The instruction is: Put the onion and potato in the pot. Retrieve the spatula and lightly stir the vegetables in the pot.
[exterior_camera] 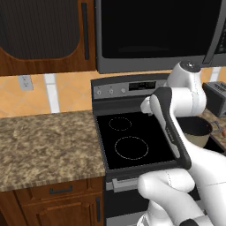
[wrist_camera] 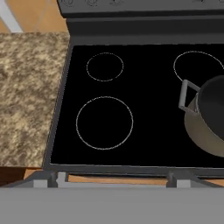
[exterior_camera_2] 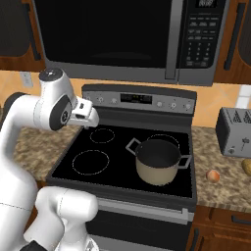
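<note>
Pot (exterior_camera_2: 158,161) sits on the stove (exterior_camera_2: 98,147), front-right burner, nothing in it. Onion (exterior_camera_2: 213,175) is on the counter (exterior_camera_2: 220,181) just right of the stove, potato (exterior_camera_2: 247,167) further right at frame edge. Arm's up over the stove's left side; jaws — can't tell.

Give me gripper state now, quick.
Gripper: cannot be told; fingertips aren't visible. It sits above the stove's left burners, apart from the pot.

The short beige pot with grey loop handles (exterior_camera_2: 158,161) stands on the front right of the black glass stovetop (exterior_camera_2: 98,169). Right of the stove, on the speckled stone counter (exterior_camera_2: 223,179), the small orange-brown onion (exterior_camera_2: 213,175) lies before the grey metal toaster (exterior_camera_2: 236,131), with the yellowish-tan potato (exterior_camera_2: 246,167) just beyond it at the edge.
</note>
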Available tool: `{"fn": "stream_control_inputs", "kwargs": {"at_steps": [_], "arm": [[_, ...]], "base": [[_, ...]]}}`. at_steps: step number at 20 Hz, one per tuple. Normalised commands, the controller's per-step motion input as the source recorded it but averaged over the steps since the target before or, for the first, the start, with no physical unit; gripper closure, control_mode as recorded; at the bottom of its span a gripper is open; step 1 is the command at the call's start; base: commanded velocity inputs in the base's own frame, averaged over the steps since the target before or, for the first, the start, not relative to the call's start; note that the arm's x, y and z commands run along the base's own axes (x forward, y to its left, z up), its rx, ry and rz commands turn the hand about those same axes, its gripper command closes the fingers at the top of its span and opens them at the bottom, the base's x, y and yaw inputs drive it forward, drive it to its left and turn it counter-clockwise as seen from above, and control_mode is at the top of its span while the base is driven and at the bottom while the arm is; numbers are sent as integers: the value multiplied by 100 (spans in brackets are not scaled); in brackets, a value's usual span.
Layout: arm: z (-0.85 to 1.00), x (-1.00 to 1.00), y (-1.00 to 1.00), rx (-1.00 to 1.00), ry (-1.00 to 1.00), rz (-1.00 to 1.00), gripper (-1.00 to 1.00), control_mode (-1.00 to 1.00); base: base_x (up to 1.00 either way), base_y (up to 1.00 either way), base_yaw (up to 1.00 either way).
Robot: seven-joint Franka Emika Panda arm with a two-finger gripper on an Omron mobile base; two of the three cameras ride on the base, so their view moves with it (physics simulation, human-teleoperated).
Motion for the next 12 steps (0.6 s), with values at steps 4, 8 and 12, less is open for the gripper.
{"fn": "stream_control_inputs", "kwargs": {"at_steps": [4, 8, 12], "arm": [[0, -31, 0, 0, 0, 0, -100, -100], [0, -51, 0, 0, 0, 0, -100, -100], [0, 0, 0, 0, 0, 0, -100, 100]], "base": [[0, 0, 0], [0, 0, 0], [-41, -22, 0]]}}
